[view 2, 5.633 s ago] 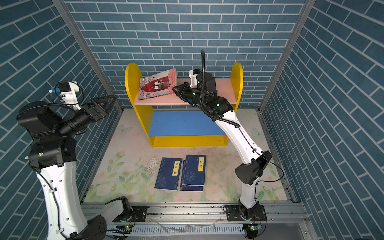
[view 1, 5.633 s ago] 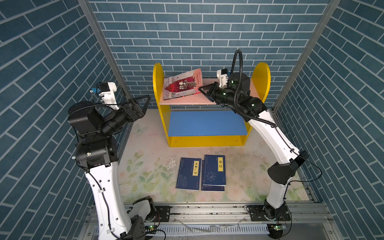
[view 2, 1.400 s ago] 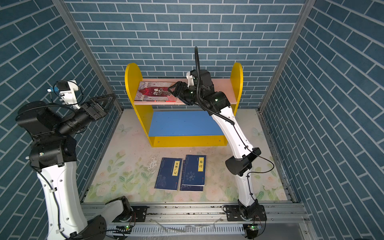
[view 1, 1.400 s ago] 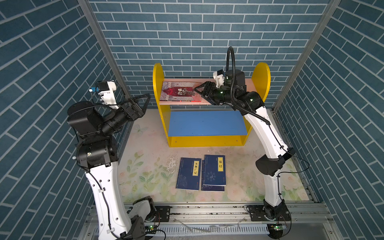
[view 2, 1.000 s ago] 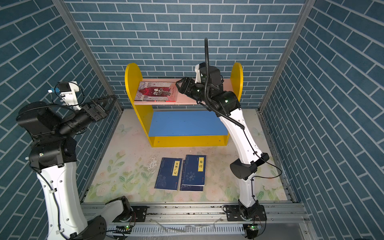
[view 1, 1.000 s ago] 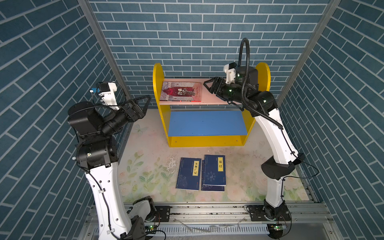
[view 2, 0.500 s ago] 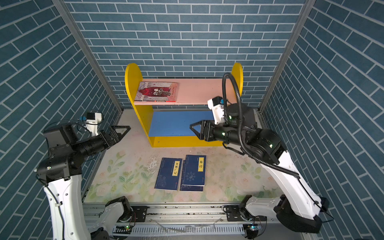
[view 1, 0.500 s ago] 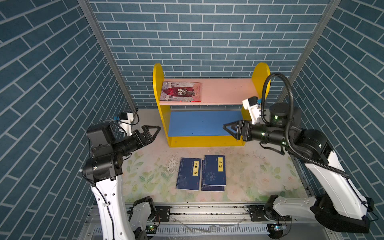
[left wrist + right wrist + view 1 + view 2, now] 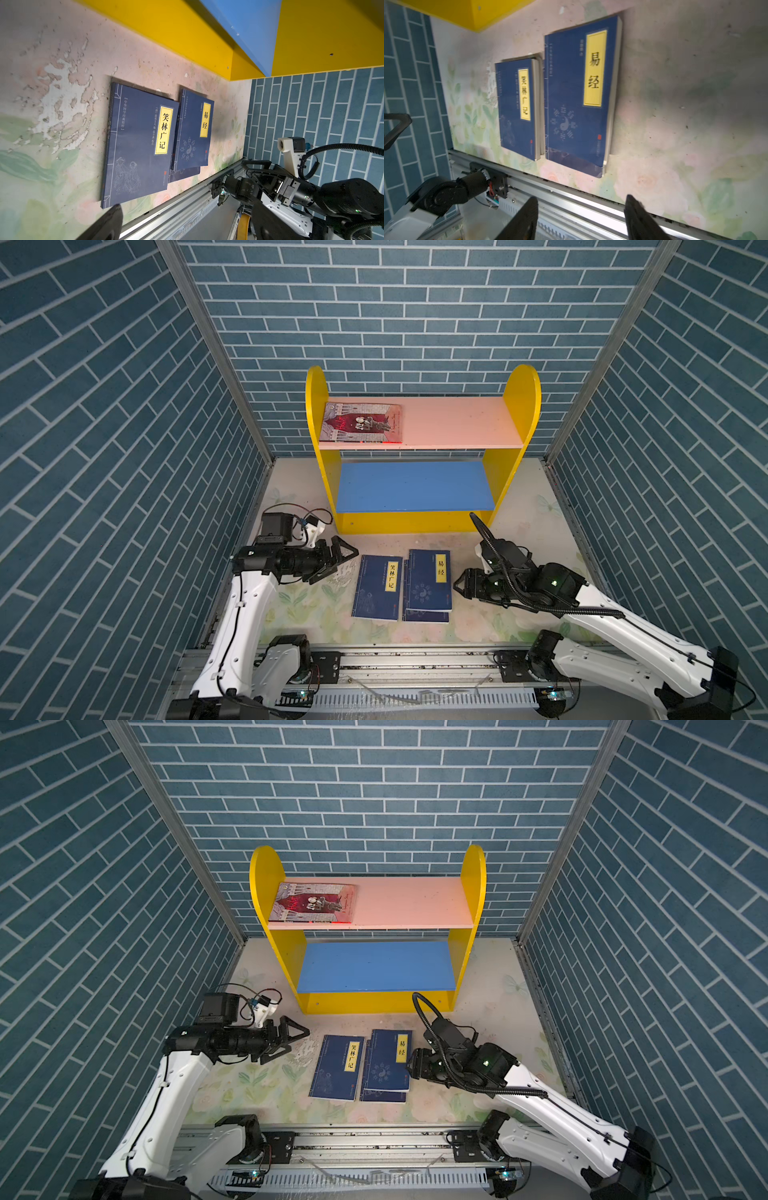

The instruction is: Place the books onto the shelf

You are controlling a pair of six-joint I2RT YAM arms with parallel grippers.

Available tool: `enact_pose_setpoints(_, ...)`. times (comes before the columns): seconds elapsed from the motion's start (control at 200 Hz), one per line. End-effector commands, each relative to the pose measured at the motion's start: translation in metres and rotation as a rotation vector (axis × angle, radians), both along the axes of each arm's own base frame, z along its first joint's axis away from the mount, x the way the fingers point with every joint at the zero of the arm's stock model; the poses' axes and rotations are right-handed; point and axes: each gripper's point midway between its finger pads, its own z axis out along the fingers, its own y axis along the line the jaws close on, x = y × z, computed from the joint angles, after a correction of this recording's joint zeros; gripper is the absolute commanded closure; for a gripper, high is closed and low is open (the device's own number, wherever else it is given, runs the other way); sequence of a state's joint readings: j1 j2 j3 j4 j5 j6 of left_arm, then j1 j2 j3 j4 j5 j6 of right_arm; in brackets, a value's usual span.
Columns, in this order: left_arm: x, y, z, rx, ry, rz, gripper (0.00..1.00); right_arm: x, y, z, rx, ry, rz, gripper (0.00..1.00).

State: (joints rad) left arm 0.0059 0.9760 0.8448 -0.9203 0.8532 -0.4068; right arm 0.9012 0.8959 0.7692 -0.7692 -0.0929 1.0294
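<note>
Lying on shelf (image 9: 457, 423) – 1 illustrated book (image 9: 362, 423), left fingers (image 9: 108, 224), right fingers (image 9: 527, 218) both released.

White shells, black joints: the left arm (image 9: 245, 614) and right arm (image 9: 631, 635) carry a black left tool (image 9: 347, 561) and right tool (image 9: 459, 587); a ribbed cable (image 9: 482, 529) at lower right, thin wires (image 9: 319, 510) at lower left.

Floral mat (image 9: 532, 531): pale, scuffed, print flaking in patches before me.
Walls (image 9: 415, 302): blue brick pattern, closing round the mat on three sides.
Rail (image 9: 415, 659): grey metal along the mat's near edge.
</note>
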Motion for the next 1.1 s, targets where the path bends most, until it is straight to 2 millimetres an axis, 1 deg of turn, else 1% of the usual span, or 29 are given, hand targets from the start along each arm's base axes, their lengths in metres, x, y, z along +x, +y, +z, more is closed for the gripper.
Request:
enact_pose_setpoints(0.0, 0.010, -0.008, -0.013, 0.022, -0.021, -0.009, 0.02, 0.018, -0.009, -0.002, 0.001, -0.035, -0.152, 0.30)
enact_pose_setpoints(0.11, 0.007, -0.018, -0.022, 0.086, -0.071, -0.083, 0.02, 0.020, 0.002, -0.029, 0.052, 0.024, -0.178, 0.29)
enact_pose_setpoints(0.175, 0.005, -0.031, -0.022, 0.098, -0.128, -0.167, 0.02, 0.027, 0.012, -0.043, 0.095, 0.037, -0.190, 0.28)
enact_pose_setpoints(0.205, 0.003, -0.038, -0.021, 0.102, -0.155, -0.218, 0.02, 0.027, 0.018, -0.048, 0.124, 0.064, -0.186, 0.28)
enact_pose_setpoints(0.285, -0.002, -0.052, -0.025, 0.116, -0.191, -0.324, 0.02, 0.030, 0.018, -0.063, 0.108, 0.091, -0.204, 0.28)
enact_pose_setpoints(0.39, -0.003, -0.064, -0.025, 0.080, -0.219, -0.376, 0.01, 0.036, 0.018, -0.074, 0.126, 0.116, -0.218, 0.28)
enact_pose_setpoints(0.515, -0.003, -0.073, -0.031, 0.041, -0.230, -0.413, 0.01, 0.044, 0.025, -0.078, 0.196, 0.134, -0.224, 0.27)
enact_pose_setpoints(0.625, -0.003, -0.082, -0.042, 0.051, -0.236, -0.457, 0.01, 0.045, 0.026, -0.083, 0.201, 0.162, -0.220, 0.28)
enact_pose_setpoints(0.8, 0.001, -0.092, -0.042, 0.019, -0.260, -0.483, 0.01, 0.047, 0.032, -0.087, 0.229, 0.182, -0.202, 0.30)
enact_pose_setpoints(0.97, 0.003, -0.094, -0.047, 0.015, -0.267, -0.484, 0.01, 0.043, 0.038, -0.095, 0.236, 0.226, -0.176, 0.32)
enact_pose_setpoints(1.095, 0.002, -0.095, -0.050, 0.015, -0.272, -0.498, 0.01, 0.039, 0.039, -0.102, 0.219, 0.258, -0.159, 0.33)
